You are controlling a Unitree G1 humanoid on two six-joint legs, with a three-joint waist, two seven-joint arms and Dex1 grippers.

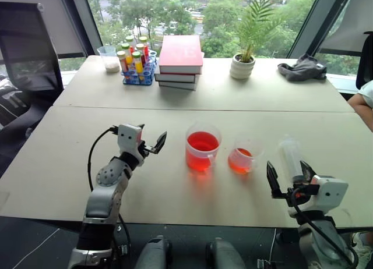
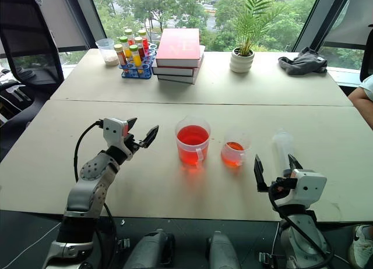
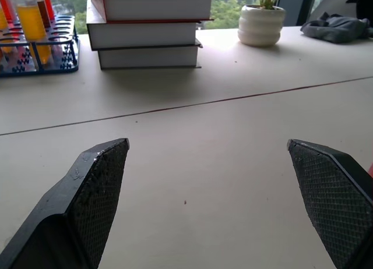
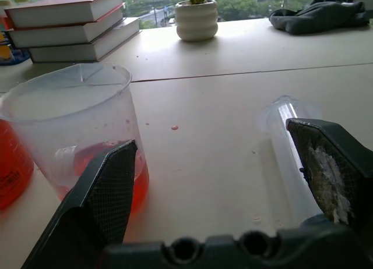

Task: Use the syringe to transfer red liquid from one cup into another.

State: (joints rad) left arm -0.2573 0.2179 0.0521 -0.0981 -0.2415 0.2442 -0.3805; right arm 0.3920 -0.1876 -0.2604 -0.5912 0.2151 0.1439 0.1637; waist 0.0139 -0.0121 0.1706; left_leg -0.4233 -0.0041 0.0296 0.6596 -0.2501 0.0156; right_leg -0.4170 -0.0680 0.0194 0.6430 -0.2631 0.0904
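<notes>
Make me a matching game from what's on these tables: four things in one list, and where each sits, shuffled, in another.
Things
1. syringe
2. larger cup
3. smaller cup
4. stack of books

Places
A. far table, beside the tube rack
B. lying flat in front of the right pincer
C. between the larger cup and the syringe
D. nearest the left pincer, well filled with red liquid

Pairs: 1-B, 2-D, 3-C, 4-A

Two pale worktop [image 1: 175, 112] sections meet at a seam. Beyond them, large windows [image 1: 192, 13] admit daylight onto green trees. A black chair [image 1: 29, 45] stands at the side.
</notes>
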